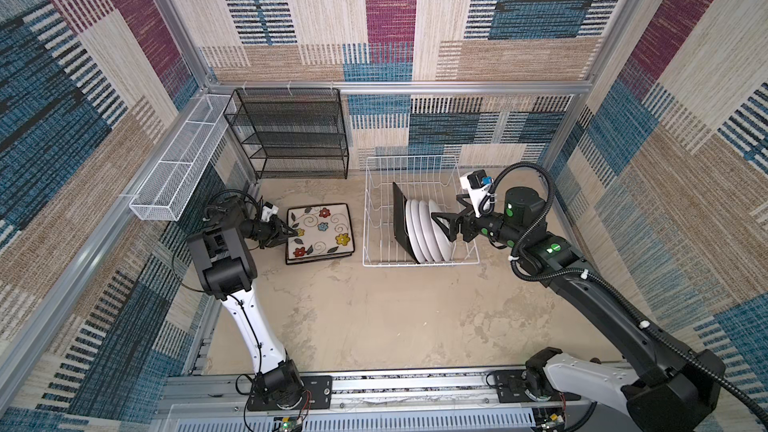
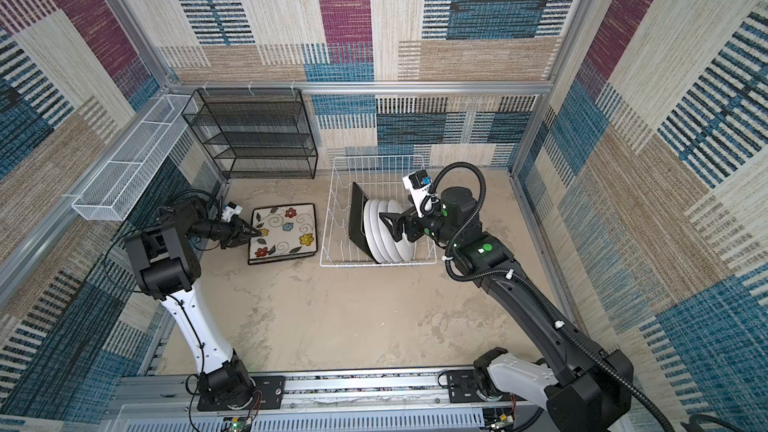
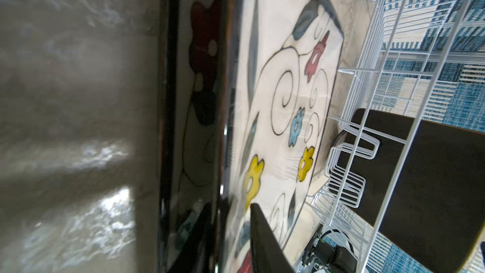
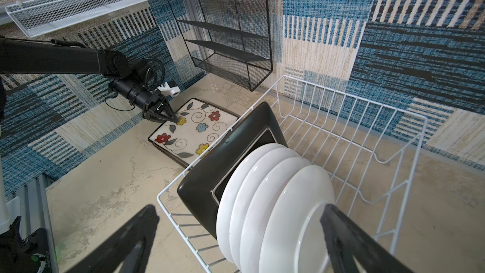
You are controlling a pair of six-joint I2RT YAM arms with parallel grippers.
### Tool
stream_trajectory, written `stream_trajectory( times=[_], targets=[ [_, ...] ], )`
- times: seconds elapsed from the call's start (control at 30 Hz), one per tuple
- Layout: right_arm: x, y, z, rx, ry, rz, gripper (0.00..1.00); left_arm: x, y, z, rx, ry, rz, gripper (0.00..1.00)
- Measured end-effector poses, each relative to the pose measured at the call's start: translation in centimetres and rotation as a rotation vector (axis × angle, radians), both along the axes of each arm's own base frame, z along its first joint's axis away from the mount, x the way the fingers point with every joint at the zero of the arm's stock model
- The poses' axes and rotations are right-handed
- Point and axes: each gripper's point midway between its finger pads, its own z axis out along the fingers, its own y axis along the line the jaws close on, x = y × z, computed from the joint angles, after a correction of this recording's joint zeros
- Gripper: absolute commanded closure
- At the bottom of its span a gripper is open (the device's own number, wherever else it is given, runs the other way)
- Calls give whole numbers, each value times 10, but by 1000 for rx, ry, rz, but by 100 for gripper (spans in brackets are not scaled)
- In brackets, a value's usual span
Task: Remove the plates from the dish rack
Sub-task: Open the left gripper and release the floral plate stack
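Black and low, my left tool [image 1: 296,232] sits left of the dish rack [image 1: 415,170], straddling the edge away from it of two stacked cream flowered square plates [image 1: 322,228] on the worktop [image 1: 374,317]; whether it grips, I cannot tell. Inside the rack stand one black-backed square plate [image 1: 401,218] and four round white plates [image 1: 419,222]. My right tool [image 1: 439,227] gapes wide over those.

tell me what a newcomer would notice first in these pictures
The eye goes first to the flowered square plates stacked flat on the table left of centre, with the left gripper at their left edge. To the right, the white wire dish rack holds four round white plates and one black-backed square plate standing on edge. The right gripper is wide open at the outermost round plate.
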Motion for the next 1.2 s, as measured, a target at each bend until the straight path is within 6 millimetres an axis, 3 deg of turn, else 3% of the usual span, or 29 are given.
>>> stream_trajectory(
  times=[0.33,0.57,0.87,1.03,1.2],
  targets=[
    [0,0,1,1,-2,0,1,-4,14,-5,55,21,21,72],
    [-3,-1,1,4,-8,0,1,-2,21,4,65,26,60,62],
    [-5,-5,0,12,-11,-18,1,-9,11,41,73,-30,76,46],
    [-4,-6,1,15,-9,-24,1,-17,-5,69,90,-79,68,34],
    [-7,-9,3,28,-9,-34,1,-21,-28,100,127,-147,36,32]
  ],
)
